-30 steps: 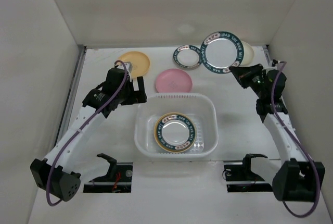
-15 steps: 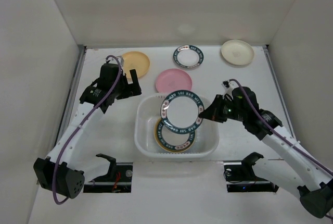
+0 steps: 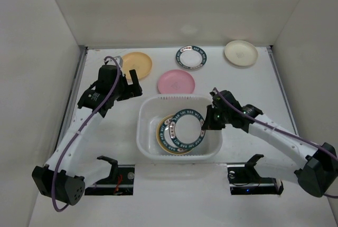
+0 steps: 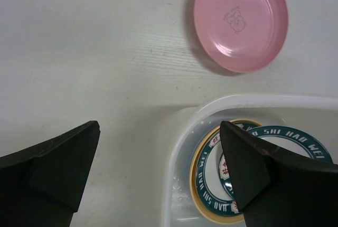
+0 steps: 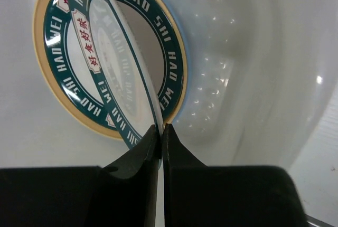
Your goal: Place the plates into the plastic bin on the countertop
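Plates are part-stowed: a green-rimmed plate [image 5: 177, 68] lies in the bin [image 3: 141, 132], the right hand [image 3: 205, 124] pinches a second one [image 3: 187, 128] by its rim, tilted over it, while a yellow plate [image 3: 138, 62], a pink plate [image 3: 176, 82], a small patterned plate [image 3: 191, 57] and a cream plate [image 3: 241, 53] lie on the far worktop [image 3: 253, 84], the left hand [image 3: 135, 83] spread and empty.

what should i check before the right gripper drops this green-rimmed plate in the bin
1. Grip: right gripper shut on the green-rimmed plate at its rim: ok.
2. Position: plate inside the plastic bin walls: ok.
3. Attitude: plate level with the stacked plates below: not ok, tilted.
4. Contact with that stack: cannot tell.
5. Clearance: left gripper open and outside the bin: ok.
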`<action>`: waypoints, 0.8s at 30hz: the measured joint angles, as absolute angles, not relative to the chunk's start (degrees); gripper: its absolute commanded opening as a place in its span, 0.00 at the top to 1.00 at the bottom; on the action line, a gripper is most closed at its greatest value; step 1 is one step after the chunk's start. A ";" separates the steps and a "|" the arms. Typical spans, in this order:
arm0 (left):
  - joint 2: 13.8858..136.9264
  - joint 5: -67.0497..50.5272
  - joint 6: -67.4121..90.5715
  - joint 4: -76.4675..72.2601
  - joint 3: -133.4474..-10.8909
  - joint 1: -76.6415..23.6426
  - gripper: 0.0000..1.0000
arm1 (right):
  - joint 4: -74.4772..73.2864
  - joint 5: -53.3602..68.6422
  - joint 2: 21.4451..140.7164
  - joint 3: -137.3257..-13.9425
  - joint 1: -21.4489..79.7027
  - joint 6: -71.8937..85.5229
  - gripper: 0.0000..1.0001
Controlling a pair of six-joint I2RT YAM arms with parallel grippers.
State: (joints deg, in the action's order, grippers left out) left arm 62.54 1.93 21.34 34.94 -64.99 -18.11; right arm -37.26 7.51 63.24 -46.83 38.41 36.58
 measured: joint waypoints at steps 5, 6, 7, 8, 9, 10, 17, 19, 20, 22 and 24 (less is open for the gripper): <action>60.60 1.91 21.65 34.94 -64.84 -17.74 0.00 | -36.60 7.05 66.94 -48.82 39.62 35.05 0.80; 60.42 1.91 21.71 34.94 -64.75 -17.61 0.00 | -36.62 6.63 67.64 -49.32 40.03 34.65 0.74; 60.23 1.91 21.76 34.94 -64.64 -17.54 0.00 | -36.71 6.15 68.34 -49.78 40.45 34.30 0.66; 60.10 1.91 21.82 34.96 -64.53 -17.52 0.00 | -36.91 5.58 68.99 -50.24 40.88 34.00 0.61; 60.05 1.91 21.91 34.96 -64.47 -17.50 0.00 | -37.15 4.91 69.56 -50.68 41.36 33.58 0.55; 60.05 1.91 21.93 34.96 -64.38 -17.52 0.00 | -37.56 4.21 70.06 -51.27 41.87 33.19 0.50; 60.05 1.91 21.96 34.96 -64.10 -17.50 0.00 | -44.18 -0.54 70.65 -62.63 44.03 30.52 0.25; 60.14 1.91 21.96 34.94 -64.10 -17.50 0.00 | -44.60 -0.99 69.89 -67.70 44.29 29.80 0.22; 60.18 1.91 21.96 34.94 -64.10 -17.50 0.00 | -44.53 -1.13 69.34 -69.87 44.18 29.41 0.21; 60.31 1.91 21.96 34.94 -64.10 -17.50 0.00 | -44.31 -0.97 68.12 -73.23 42.96 28.56 0.18; 60.31 1.89 21.98 34.92 -64.10 -17.50 0.00 | -43.51 -0.64 67.11 -74.74 39.20 28.03 0.18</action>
State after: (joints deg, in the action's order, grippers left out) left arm 60.31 1.89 21.98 34.92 -64.10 -17.50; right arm -43.51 -0.64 67.11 -74.74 39.20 28.03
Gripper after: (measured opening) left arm 0.997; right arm 0.814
